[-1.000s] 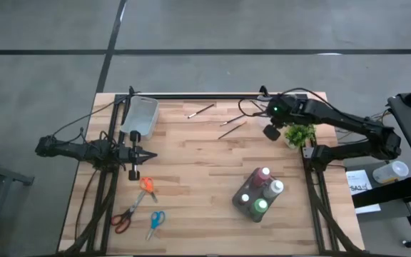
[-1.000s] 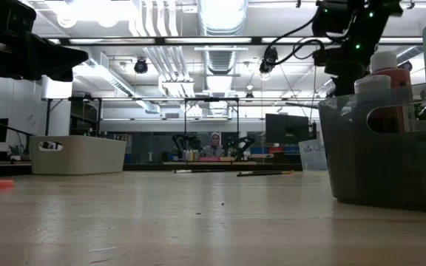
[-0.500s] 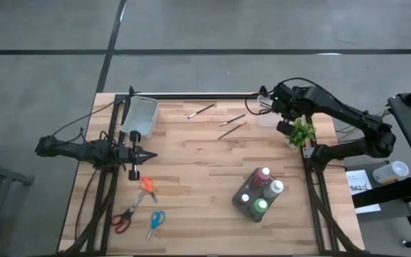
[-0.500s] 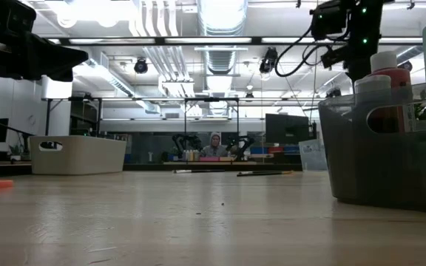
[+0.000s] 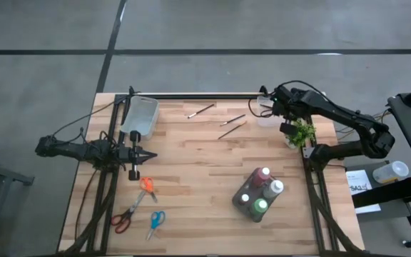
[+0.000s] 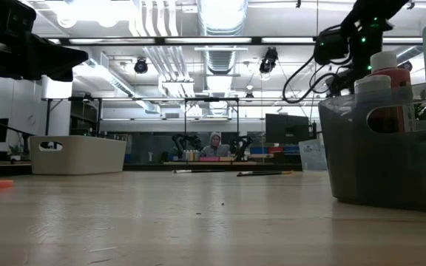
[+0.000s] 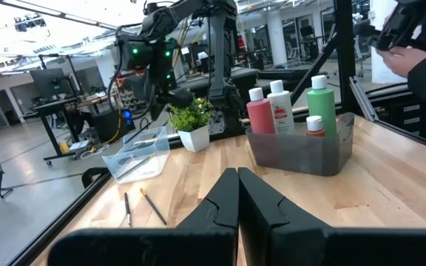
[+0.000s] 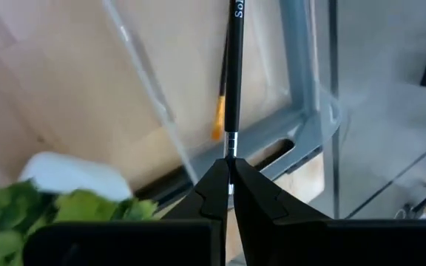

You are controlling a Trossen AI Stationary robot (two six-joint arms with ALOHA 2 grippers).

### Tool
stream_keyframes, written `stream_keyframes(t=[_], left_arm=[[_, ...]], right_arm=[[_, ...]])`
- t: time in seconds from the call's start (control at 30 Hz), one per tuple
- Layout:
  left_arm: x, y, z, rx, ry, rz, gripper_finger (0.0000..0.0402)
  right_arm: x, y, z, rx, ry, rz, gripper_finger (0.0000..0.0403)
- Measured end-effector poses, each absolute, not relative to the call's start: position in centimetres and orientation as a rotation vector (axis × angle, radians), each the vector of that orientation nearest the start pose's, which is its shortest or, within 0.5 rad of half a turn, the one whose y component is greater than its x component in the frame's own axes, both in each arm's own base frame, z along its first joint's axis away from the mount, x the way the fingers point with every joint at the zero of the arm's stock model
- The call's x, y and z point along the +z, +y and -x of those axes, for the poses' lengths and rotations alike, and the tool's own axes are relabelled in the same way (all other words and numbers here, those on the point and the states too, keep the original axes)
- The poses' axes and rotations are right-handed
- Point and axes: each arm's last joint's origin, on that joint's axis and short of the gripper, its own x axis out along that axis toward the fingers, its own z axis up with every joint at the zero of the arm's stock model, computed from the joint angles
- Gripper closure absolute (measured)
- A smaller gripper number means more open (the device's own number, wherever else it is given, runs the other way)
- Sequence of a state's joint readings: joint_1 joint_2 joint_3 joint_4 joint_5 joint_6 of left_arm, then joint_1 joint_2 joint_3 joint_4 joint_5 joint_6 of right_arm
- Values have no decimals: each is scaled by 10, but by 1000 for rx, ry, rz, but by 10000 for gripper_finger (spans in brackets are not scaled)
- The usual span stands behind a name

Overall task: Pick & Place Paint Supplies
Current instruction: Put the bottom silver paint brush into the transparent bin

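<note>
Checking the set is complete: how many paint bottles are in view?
4, all standing in the grey caddy on the table's right side: dark red, white, orange-brown, green. None seems hidden.

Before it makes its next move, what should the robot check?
1. Right pincer shut on the paintbrush: ok.
2. Brush lined up over the clear tray: cannot tell.
3. Room between right pincer and potted plant: cannot tell, they look close.
4. Left pincer shut, out of the way at the table's left: ok.
5. All brushes collected: not ok, three loose brushes lie on the table.
</note>
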State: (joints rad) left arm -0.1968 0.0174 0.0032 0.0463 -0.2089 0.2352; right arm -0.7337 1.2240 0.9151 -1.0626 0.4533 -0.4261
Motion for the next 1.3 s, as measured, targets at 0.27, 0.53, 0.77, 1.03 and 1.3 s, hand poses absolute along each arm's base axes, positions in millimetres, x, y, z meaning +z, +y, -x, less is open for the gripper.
stream_keyframes(t=[0.27, 0.53, 0.77, 1.03, 1.3], left_arm=[[168, -13, -97, 16, -30, -229, 401], [168, -13, -97, 16, -30, -229, 401], [168, -13, -97, 16, -30, -229, 401], [168, -13, -97, 16, -30, -229, 401], [168, -13, -97, 16, -30, -229, 401]], right_arm=[[227, -153, -139, -672, 1569, 158, 391], [206, -154, -134, -633, 1579, 192, 390], [204, -154, -134, -634, 1574, 196, 390], [203, -154, -134, -633, 1575, 196, 390], [203, -153, -134, -630, 1577, 200, 390]])
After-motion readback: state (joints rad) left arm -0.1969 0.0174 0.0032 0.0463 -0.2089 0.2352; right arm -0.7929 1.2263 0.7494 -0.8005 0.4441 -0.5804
